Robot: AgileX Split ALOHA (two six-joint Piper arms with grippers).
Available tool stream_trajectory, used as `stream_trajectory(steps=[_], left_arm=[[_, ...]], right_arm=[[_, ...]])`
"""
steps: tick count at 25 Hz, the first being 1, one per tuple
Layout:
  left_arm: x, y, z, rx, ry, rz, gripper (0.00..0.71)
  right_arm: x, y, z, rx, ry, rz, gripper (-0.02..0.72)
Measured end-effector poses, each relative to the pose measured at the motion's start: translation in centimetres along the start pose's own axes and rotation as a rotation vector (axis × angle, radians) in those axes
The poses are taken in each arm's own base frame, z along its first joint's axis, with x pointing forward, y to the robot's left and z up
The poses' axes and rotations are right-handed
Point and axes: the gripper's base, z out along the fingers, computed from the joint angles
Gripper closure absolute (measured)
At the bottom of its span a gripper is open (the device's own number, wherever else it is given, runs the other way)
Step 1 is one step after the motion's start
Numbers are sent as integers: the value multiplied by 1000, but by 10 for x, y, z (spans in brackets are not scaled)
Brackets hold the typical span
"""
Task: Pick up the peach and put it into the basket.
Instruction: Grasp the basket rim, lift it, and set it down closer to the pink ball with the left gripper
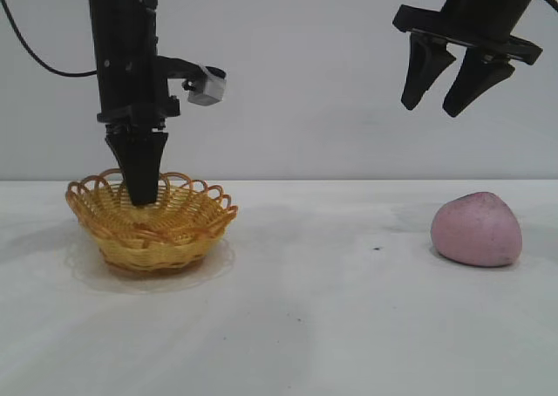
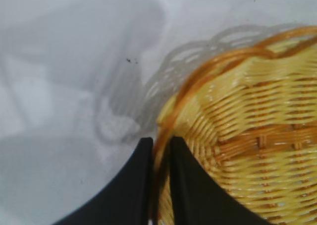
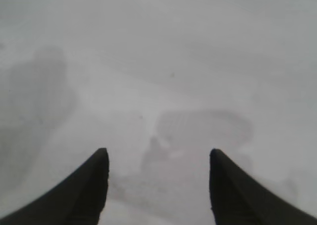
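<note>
The pink-mauve peach [image 1: 476, 229] lies on the white table at the right. The yellow woven basket [image 1: 187, 226] with an orange-brown looped rim stands at the left. My left gripper [image 1: 143, 200] is shut on the basket's far rim; in the left wrist view the gripper [image 2: 159, 141] has the orange rim [image 2: 198, 79] pinched between its fingers. My right gripper [image 1: 429, 108] hangs open and empty high above the table, above and a little left of the peach. The right wrist view shows that gripper [image 3: 157, 153] over bare table; the peach is out of that view.
The white table [image 1: 331, 309] runs to a plain pale wall behind. A small dark speck [image 1: 377, 249] lies on the table between the basket and the peach.
</note>
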Motion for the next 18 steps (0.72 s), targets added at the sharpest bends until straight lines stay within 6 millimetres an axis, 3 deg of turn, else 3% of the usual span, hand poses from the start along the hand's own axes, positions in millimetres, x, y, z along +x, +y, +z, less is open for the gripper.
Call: stream_trajectory(steps=[1, 2, 7, 10, 14, 18], left_arm=[[-1, 1, -7, -10, -16, -61, 637], [-1, 3, -14, -7, -43, -126, 710], [0, 3, -65, 64, -225, -430, 710], [3, 2, -81, 111, -272, -595, 710], [12, -11, -76, 196, -239, -708, 710], [21, -38, -59, 309, -229, -787, 710]], right_arm=[[0, 0, 0, 0, 0, 0, 330], [0, 0, 0, 0, 0, 0, 330], [0, 0, 0, 0, 0, 0, 330], [0, 0, 0, 3, -5, 0, 330], [0, 0, 0, 3, -5, 0, 330], [-1, 0, 0, 3, -7, 0, 330]])
